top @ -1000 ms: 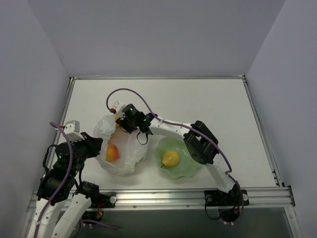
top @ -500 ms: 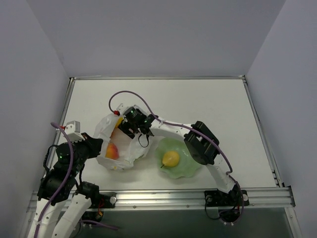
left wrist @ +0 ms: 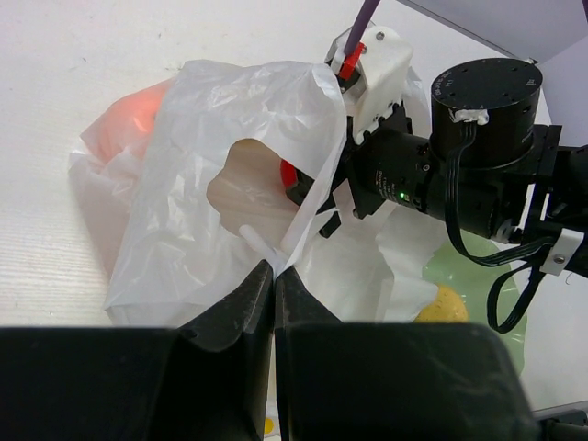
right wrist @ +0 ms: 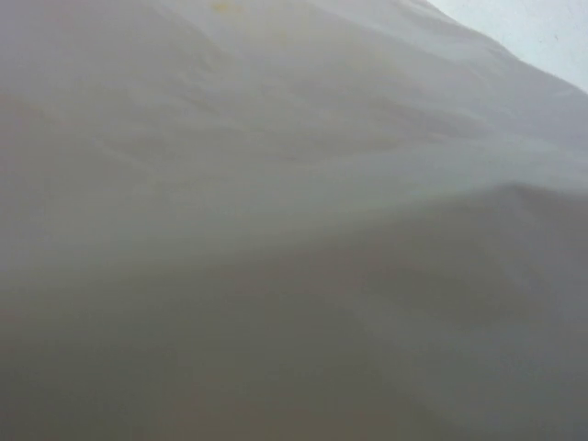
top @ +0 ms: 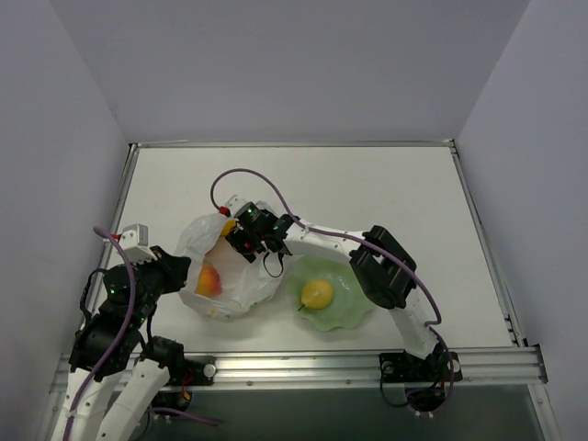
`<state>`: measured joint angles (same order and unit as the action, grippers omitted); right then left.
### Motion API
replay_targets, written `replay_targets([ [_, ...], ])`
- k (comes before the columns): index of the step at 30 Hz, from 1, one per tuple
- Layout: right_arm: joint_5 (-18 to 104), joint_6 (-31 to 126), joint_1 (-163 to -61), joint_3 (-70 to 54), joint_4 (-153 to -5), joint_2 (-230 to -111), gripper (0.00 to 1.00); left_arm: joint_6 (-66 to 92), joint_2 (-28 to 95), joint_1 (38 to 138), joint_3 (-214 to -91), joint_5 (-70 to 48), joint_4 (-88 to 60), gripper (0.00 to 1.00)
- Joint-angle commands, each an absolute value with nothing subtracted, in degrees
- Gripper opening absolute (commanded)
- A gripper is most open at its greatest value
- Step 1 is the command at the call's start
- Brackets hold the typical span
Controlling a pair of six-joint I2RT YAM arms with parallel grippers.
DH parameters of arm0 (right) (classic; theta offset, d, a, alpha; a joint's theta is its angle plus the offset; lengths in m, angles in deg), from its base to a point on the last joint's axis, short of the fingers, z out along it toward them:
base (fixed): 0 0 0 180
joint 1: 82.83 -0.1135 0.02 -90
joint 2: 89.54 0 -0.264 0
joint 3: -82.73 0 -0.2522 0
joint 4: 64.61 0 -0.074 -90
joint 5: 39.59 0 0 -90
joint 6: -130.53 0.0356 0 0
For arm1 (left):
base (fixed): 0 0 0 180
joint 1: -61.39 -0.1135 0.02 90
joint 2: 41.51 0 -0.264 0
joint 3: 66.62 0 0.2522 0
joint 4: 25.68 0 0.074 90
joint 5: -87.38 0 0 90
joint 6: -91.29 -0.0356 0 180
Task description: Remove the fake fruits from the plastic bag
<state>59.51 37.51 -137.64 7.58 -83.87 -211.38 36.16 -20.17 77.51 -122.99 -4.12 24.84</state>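
Left gripper (left wrist: 274,276): pinching plastic bag (left wrist: 184,220) rim.
Right gripper (top: 246,239): shifted toward bag's near-right side; jaws hidden, cannot tell.
Peach (top: 209,280): inside bag, not extracted.

- top cam's up high behind the arm bases (top: 175,360), looking down over the whole bench (top: 386,184)
- left wrist cam sits low and close, looking past the left gripper (left wrist: 274,276) at the plastic bag (left wrist: 184,211), which the top view shows too
- right wrist cam is right up against white bag film, all blur
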Motion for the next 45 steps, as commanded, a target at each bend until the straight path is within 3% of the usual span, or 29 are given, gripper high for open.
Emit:
replay_targets([
  [1,59.11,40.09,-137.24,9.20,-85.05,-212.84,0.81,35.92,-19.71,77.83,-124.41,-4.47,23.24,0.03],
  [8,60.78,42.62,-137.76,9.13,-76.65,-210.13,0.53,36.10,-19.36,77.83,-123.71,-4.56,22.28,0.02],
  [13,53.07,47.11,-137.15,-0.88,-59.88,-199.42,0.48,36.62,-18.75,77.83,-123.35,-4.47,20.96,0.02],
  [18,33.75,60.53,-134.34,-10.91,-41.83,-192.28,0.51,36.97,-19.62,77.83,-123.44,-3.15,20.52,0.03],
  [27,27.74,75.32,-133.37,-10.04,-37.07,-199.83,0.57,37.59,-20.33,77.83,-121.60,-1.04,19.99,0.02],
  [31,16.70,90.13,-131.53,-12.49,-19.97,-204.22,0.61,39.34,-20.94,77.83,-120.02,0.27,17.80,0.02],
  [36,16.66,90.19,-129.06,-10.49,-0.43,-208.01,0.61,41.28,-19.98,77.83,-118.96,2.64,15.86,0.03],
  [37,11.61,99.59,-128.54,-10.04,-1.54,-208.36,0.65,41.37,-19.80,77.83,-119.05,2.91,15.25,0.02],
  [38,6.25,106.47,-128.36,-9.69,-3.91,-208.19,0.81,41.46,-19.54,77.83,-119.14,3.17,15.16,0.03],
  [40,8.64,99.37,-128.53,-9.07,-19.86,-206.01,0.90,41.46,-19.19,77.83,-119.66,3.97,15.24,0.02],
  [44,30.39,72.57,-132.81,-3.37,-53.88,-201.34,0.99,40.23,-19.54,77.83,-120.71,5.54,17.17,0.03],
  [45,42.38,64.87,-134.32,-2.05,-61.68,-200.90,1.00,39.97,-19.80,77.83,-121.41,5.90,17.70,0.03],
])
